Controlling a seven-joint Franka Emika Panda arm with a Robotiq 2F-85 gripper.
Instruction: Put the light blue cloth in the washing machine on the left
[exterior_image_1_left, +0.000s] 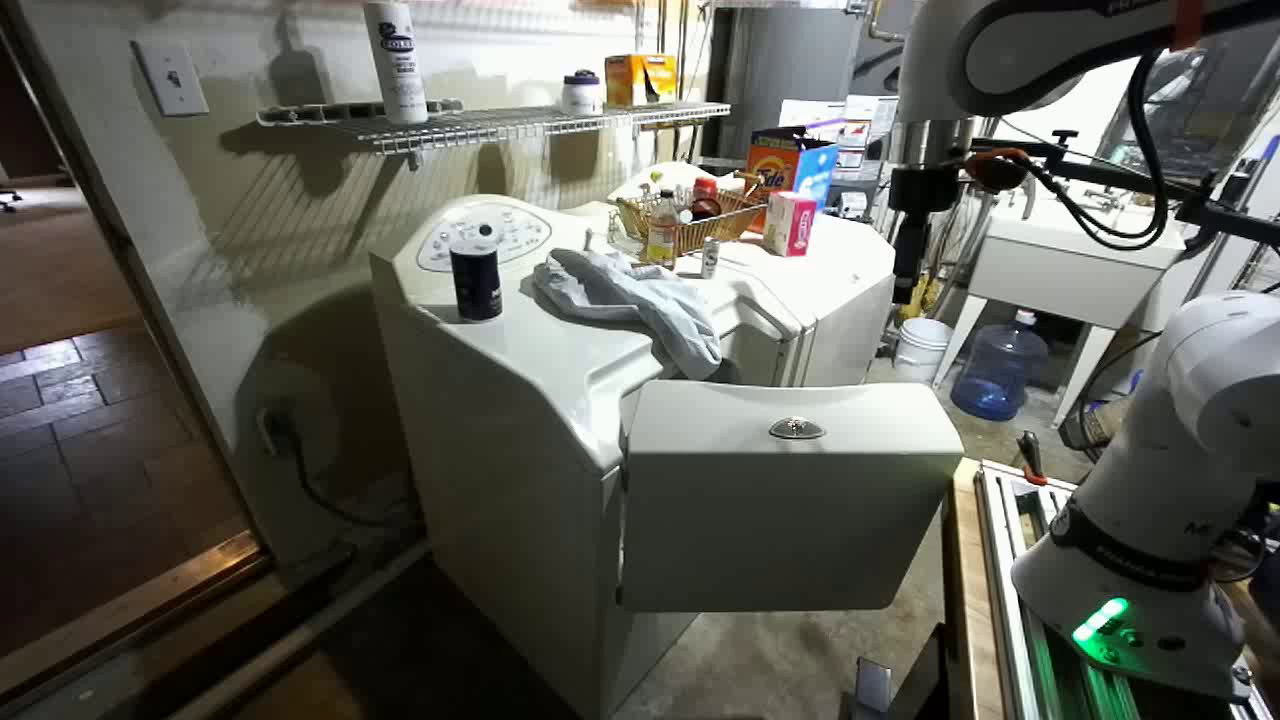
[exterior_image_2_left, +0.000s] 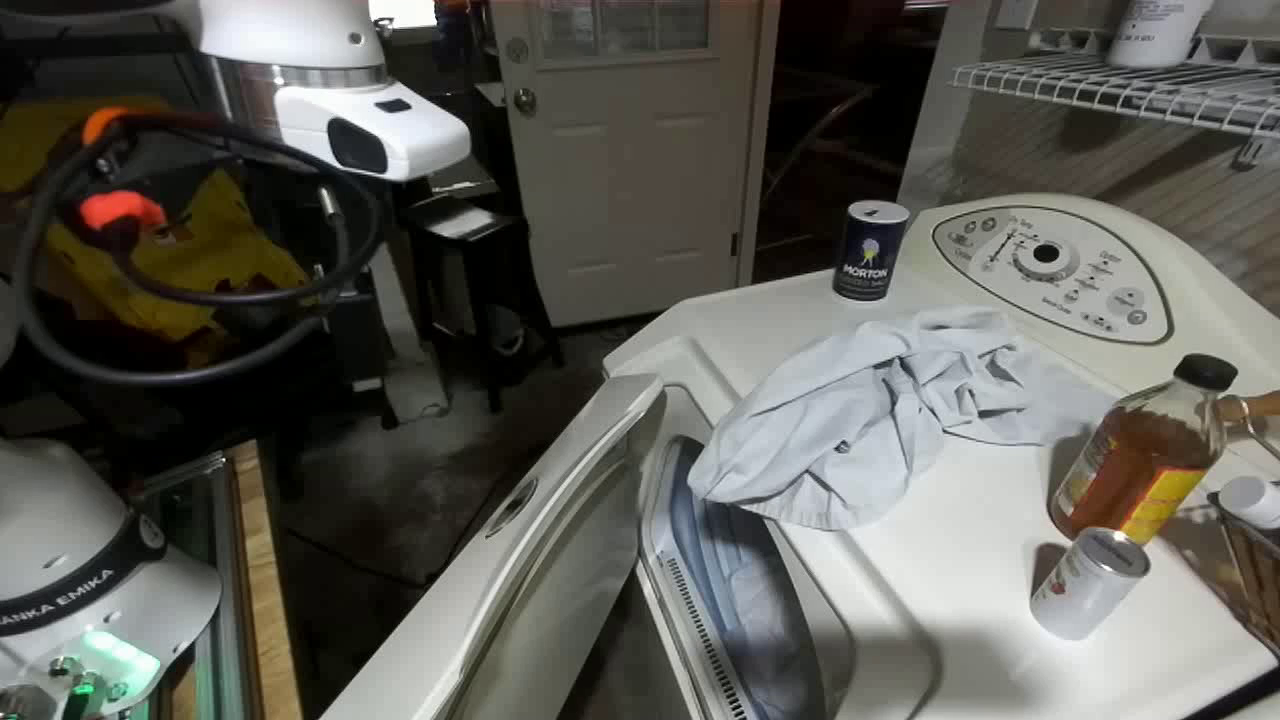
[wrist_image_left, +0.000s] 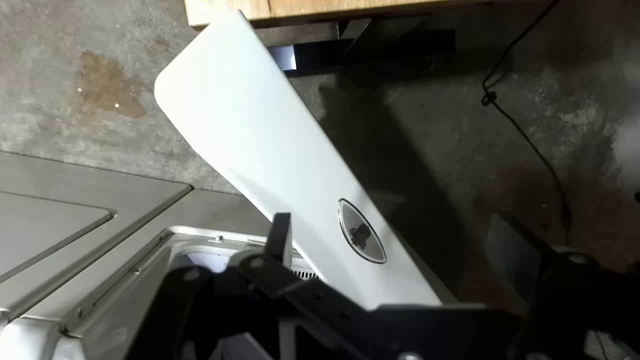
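**Hard Light, Deep Shadow**

Striped shadows (exterior_image_1_left: 365, 195) fall on a beige wall (exterior_image_1_left: 490, 60) below a wire shelf (exterior_image_1_left: 540, 122) near a light switch (exterior_image_1_left: 170, 78). Past a wooden threshold (exterior_image_1_left: 170, 597) lies a tiled floor (exterior_image_1_left: 90, 430). A white sink (exterior_image_1_left: 1065, 275) stands on legs. A black stool (exterior_image_2_left: 470, 225) stands near a panelled door (exterior_image_2_left: 640, 180) with glass panes (exterior_image_2_left: 630, 22). The concrete floor (wrist_image_left: 45, 115) shows a brown stain (wrist_image_left: 107, 85).
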